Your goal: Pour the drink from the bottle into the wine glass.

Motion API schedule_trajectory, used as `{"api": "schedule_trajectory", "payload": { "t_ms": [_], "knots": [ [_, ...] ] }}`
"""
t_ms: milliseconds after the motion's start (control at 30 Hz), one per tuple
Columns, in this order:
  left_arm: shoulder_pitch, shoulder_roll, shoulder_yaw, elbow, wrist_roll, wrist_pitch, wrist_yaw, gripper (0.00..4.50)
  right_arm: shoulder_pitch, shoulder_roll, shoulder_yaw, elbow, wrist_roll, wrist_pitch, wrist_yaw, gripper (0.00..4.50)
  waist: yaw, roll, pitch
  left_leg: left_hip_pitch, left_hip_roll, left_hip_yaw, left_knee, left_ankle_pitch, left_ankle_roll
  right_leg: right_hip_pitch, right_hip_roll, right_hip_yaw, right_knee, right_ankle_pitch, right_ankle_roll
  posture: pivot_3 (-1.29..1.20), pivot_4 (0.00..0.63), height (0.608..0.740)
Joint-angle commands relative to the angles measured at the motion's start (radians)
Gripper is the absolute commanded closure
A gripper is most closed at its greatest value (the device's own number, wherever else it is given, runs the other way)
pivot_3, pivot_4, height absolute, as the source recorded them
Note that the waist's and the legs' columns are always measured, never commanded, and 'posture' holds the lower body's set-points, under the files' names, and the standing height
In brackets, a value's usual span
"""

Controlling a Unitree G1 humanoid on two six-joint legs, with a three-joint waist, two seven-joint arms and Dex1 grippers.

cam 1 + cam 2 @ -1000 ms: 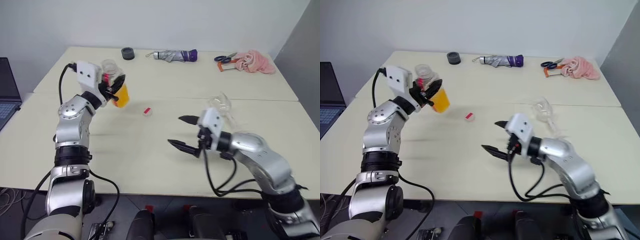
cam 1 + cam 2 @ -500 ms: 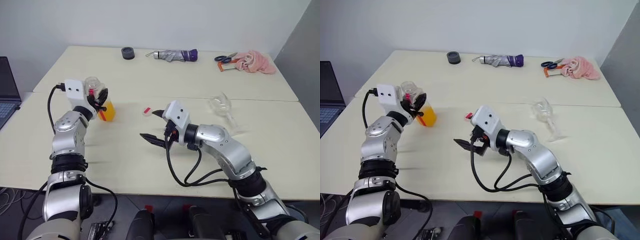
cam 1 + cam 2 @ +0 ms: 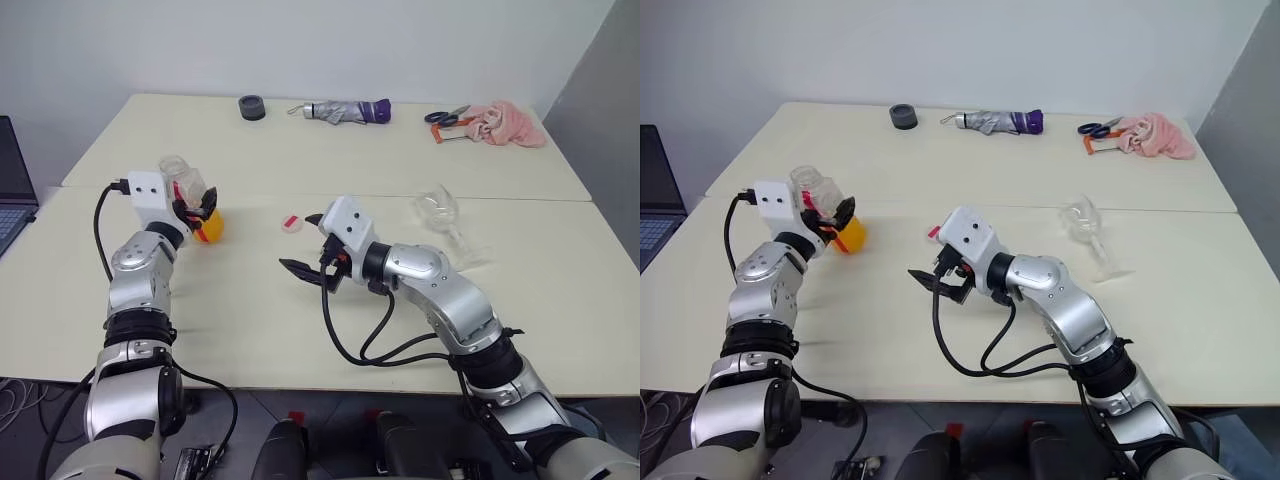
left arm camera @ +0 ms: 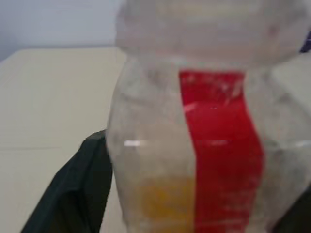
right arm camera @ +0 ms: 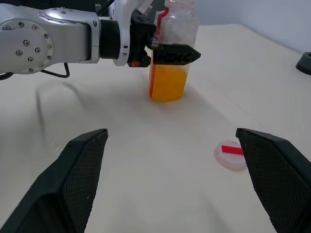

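Bottle w/ orange drink stands upright on table, between fingers of left gripper; can't tell if they're gripping or just around it. Right gripper wide apart, holding nothing, red-and-white cap just beyond it. Wine glass lies tipped behind right arm.

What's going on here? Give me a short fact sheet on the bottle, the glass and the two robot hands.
bottle: upright on the table, orange drink in its lower part, cap off
cap: lying on the table, apart from the bottle
wine glass: tilted, no drink seen in it
left pincer: around the bottle, grip unclear
right pincer: open, holding nothing, near the cap
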Motion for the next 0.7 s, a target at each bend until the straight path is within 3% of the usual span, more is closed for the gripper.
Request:
{"api": "schedule_trajectory", "payload": {
  "t_ms": [33,400,700],
  "knots": [
    [0.006,0.000,0.001,-0.039,0.001,-0.018,0.007,0.03,0.000,0.003,-0.013,-0.042,-0.001,-0.005,0.000,0.00,0.000,0.000,0.000,0.000,0.000,0.000,0.000,0.000,0.000,0.000,0.000,0.000,0.000,0.000,0.000,0.00,0.150,0.740],
    [0.132,-0.026,-0.014,-0.159,0.016,-0.021,0.051,0.03,0.042,-0.032,-0.011,-0.074,0.001,0.003,0.014,0.00,0.000,0.000,0.000,0.000,0.000,0.000,0.000,0.000,0.000,0.000,-0.001,0.000,0.000,0.000,0.000,0.00,0.150,0.740],
    [0.308,-0.046,-0.019,-0.363,0.029,0.039,0.098,0.03,0.065,-0.061,-0.022,-0.105,0.008,0.018,0.016,0.00,0.000,0.000,0.000,0.000,0.001,0.000,-0.001,0.000,0.000,0.000,-0.001,0.001,0.000,0.000,0.000,0.00,0.150,0.740]
  ]
}}
